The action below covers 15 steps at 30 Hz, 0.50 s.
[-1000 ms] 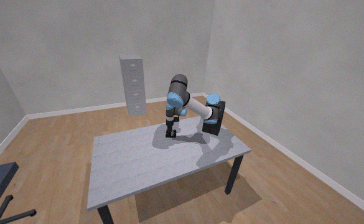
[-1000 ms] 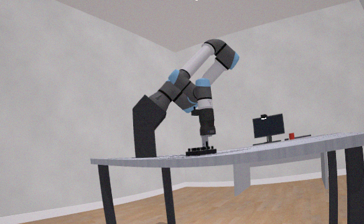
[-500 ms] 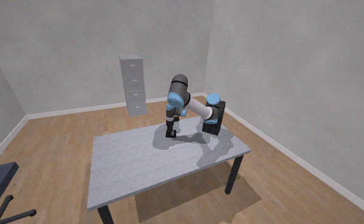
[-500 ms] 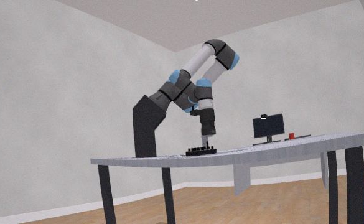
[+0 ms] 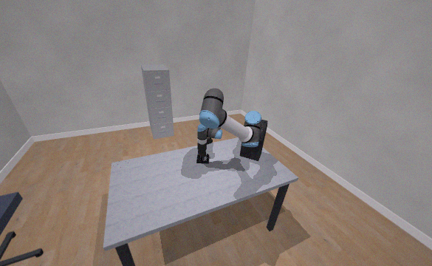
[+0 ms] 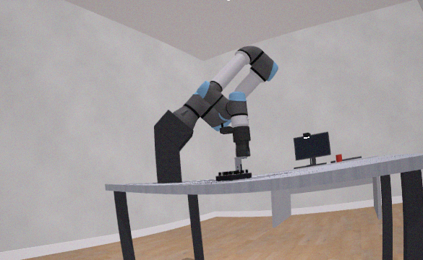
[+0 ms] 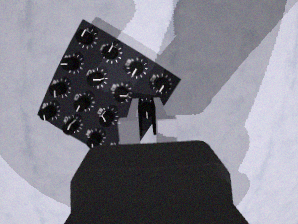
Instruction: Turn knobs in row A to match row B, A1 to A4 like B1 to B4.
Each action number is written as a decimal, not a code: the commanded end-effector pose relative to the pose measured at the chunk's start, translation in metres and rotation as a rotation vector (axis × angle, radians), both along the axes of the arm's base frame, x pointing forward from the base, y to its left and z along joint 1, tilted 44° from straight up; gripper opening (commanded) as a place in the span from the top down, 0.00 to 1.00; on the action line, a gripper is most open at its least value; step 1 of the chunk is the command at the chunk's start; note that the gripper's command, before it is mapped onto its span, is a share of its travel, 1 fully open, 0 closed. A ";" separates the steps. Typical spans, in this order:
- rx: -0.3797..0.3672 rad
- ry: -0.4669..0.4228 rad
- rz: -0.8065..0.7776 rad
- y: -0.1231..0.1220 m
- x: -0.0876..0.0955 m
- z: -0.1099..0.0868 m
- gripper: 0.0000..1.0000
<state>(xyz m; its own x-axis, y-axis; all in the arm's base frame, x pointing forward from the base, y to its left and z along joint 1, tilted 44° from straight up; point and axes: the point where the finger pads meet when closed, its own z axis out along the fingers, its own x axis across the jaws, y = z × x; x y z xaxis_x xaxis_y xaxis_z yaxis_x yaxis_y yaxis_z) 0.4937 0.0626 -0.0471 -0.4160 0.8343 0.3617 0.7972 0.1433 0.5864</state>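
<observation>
The black knob box [image 5: 202, 161] [image 6: 233, 176] [image 7: 109, 85] stands on the table, turned askew in the wrist view; its rear side is at lower right. My gripper [image 6: 238, 169] [image 7: 146, 109] points down and is shut on knob A2 [image 7: 146, 106]; its white line points down the wrist image. Knob B2 [image 7: 121, 93] points right, roughly rearward, unlike A2. Knob A1 [image 7: 161, 83] and knob B1 [image 7: 136, 67] both point down-left. Knob B3 [image 7: 107, 116] and knob B4 [image 7: 95, 137] show beside the gripper. Knobs A3 and A4 are hidden by the gripper. The socket does not show.
Knobs of rows C and D fill the box's left part in the wrist view; neighbouring knobs stand close around the fingers. The box stands on the grey table [image 5: 156, 199] [image 6: 377, 166]. A monitor [image 6: 312, 146] and a red cup [image 6: 338, 158] are in the background.
</observation>
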 end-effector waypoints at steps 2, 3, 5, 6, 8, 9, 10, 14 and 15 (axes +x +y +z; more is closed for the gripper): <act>-0.053 -0.070 0.098 0.001 0.000 0.001 0.70; -0.063 -0.082 0.115 0.001 -0.001 0.001 0.70; -0.083 -0.107 0.149 0.001 -0.001 0.001 0.70; -0.094 -0.120 0.166 0.001 -0.001 0.001 0.70; -0.114 -0.144 0.199 0.001 -0.001 0.000 0.70; -0.124 -0.157 0.216 0.001 -0.001 0.000 0.70; -0.134 -0.169 0.232 0.001 -0.001 0.000 0.70; -0.163 -0.205 0.281 0.001 -0.001 0.000 0.70; -0.163 -0.205 0.281 0.001 -0.001 0.000 0.70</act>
<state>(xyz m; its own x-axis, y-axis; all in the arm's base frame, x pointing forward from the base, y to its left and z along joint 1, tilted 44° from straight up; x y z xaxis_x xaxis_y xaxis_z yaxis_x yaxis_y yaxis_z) 0.4936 0.0626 -0.0471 -0.6399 0.7507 0.1642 0.6314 0.3918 0.6693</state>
